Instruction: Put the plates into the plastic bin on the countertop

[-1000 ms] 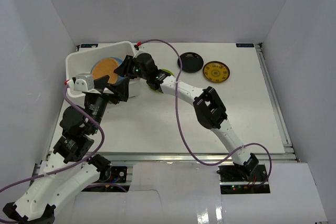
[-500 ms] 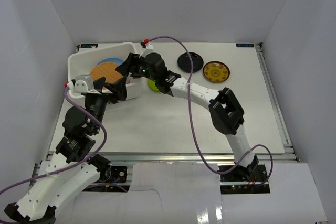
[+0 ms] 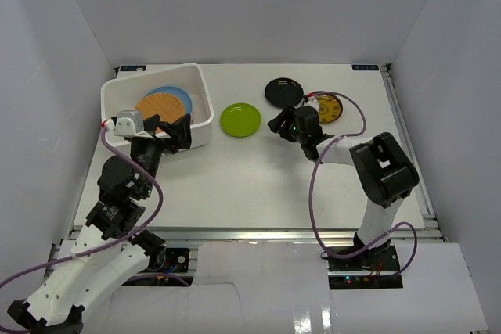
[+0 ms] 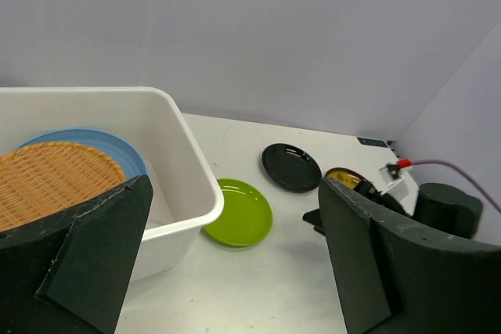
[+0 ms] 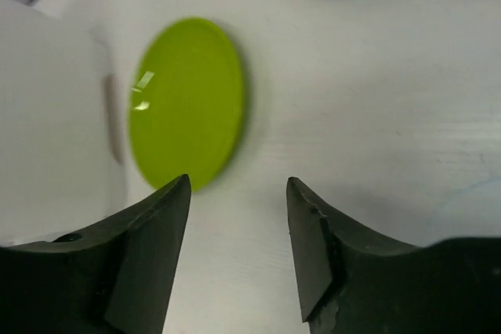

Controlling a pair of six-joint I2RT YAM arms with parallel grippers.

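Observation:
The white plastic bin sits at the back left of the countertop. In it a tan woven plate lies on a light blue plate. A lime green plate lies just right of the bin. A black plate and a yellow plate with dark pattern lie further right. My right gripper is open and empty, low between the green and yellow plates, pointing at the green plate. My left gripper is open and empty high above the table, in front of the bin.
Metal rails edge the countertop, and white walls enclose it. The right arm's cable loops over the right part of the table. In the left wrist view the right arm sits beside the yellow plate.
My right arm has pulled back from the bin's right rim and swung right, uncovering the green plate. The bin has settled flat. The left arm has barely moved.

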